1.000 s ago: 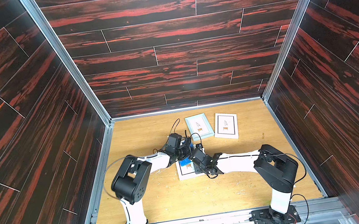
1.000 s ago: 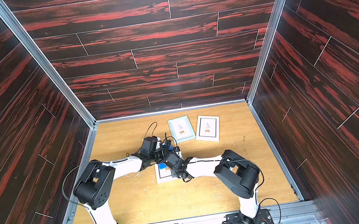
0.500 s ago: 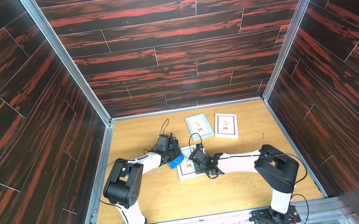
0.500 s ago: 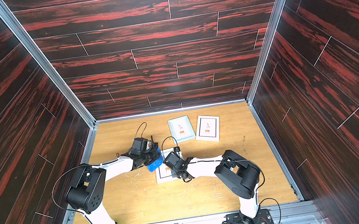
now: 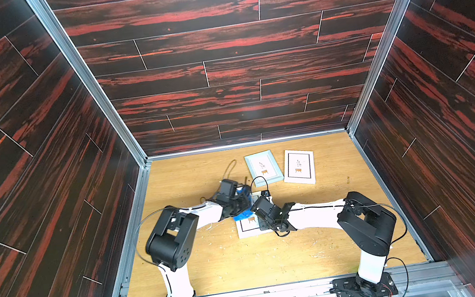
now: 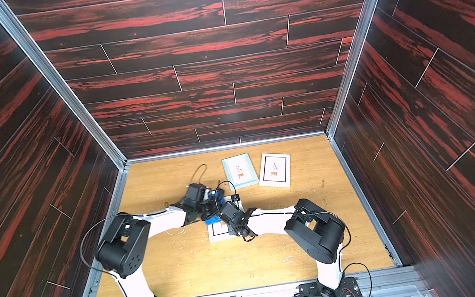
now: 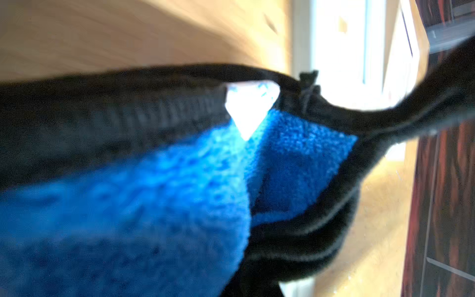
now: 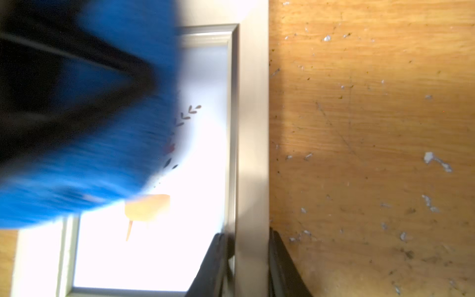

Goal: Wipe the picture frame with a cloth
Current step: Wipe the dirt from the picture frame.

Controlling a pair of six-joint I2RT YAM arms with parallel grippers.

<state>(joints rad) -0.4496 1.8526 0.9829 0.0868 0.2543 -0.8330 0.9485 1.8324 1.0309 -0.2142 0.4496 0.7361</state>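
Note:
A white picture frame (image 5: 248,229) (image 6: 218,233) lies flat at the middle of the wooden floor. The bright blue cloth (image 5: 243,216) (image 6: 212,221) with black trim sits bunched on the frame's far part, under my left gripper (image 5: 243,207) (image 6: 211,210), which is shut on it. In the left wrist view the cloth (image 7: 154,205) fills much of the picture and hides the fingers. My right gripper (image 5: 261,223) (image 8: 248,239) is shut on the frame's side border (image 8: 252,128), one finger on each side of it. The cloth (image 8: 90,167) covers part of the frame's glass there.
Two other picture frames lie towards the back: a pale blue one (image 5: 263,167) (image 6: 239,171) and a white one with a black inner line (image 5: 298,166) (image 6: 274,170). Dark wood-look walls (image 5: 45,182) close in three sides. A loose black cable (image 5: 231,167) loops behind the left wrist.
My left gripper swept the cloth leftward partly off the frame's edge, then back to the right onto the frame. The right arm and the frame have stayed put.

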